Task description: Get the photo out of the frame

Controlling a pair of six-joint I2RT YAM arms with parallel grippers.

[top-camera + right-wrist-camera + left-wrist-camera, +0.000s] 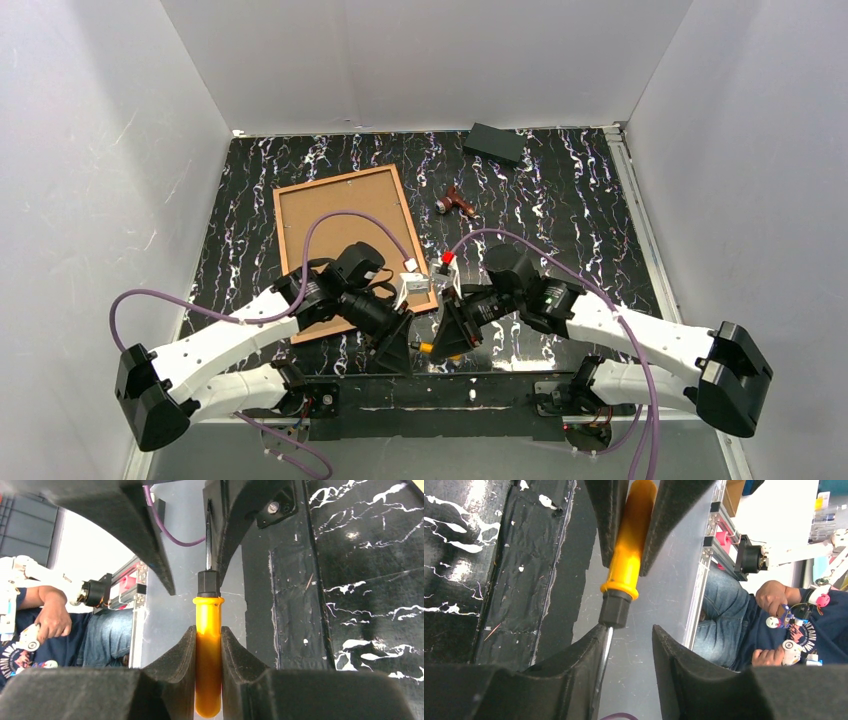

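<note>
With the right gripper [207,632], pinching the orange handle of a screwdriver [208,675] between both pads, black collar and metal shaft pointing out past the fingertips. With the left gripper [629,630], spread around that shaft: lying against it along one finger, clear of it at the other, not yet clamped. Meeting tip to tip low over the near edge of the bench [560,220], just in front of the two arm bases.

Just beyond the left arm, on the black white-veined top: the photo [340,235], flat, plain brown board back up, sitting inside the frame [335,178], seen here only as a thin rim round the board; middle of the near edge hidden under the left wrist. Farther out, right of the photo, a small reddish-brown tool [457,203]; by the far wall, a dark flat block [495,143]. Past the bench edge in both wrist views, a seated person [734,625] in jeans and a navy shirt.
</note>
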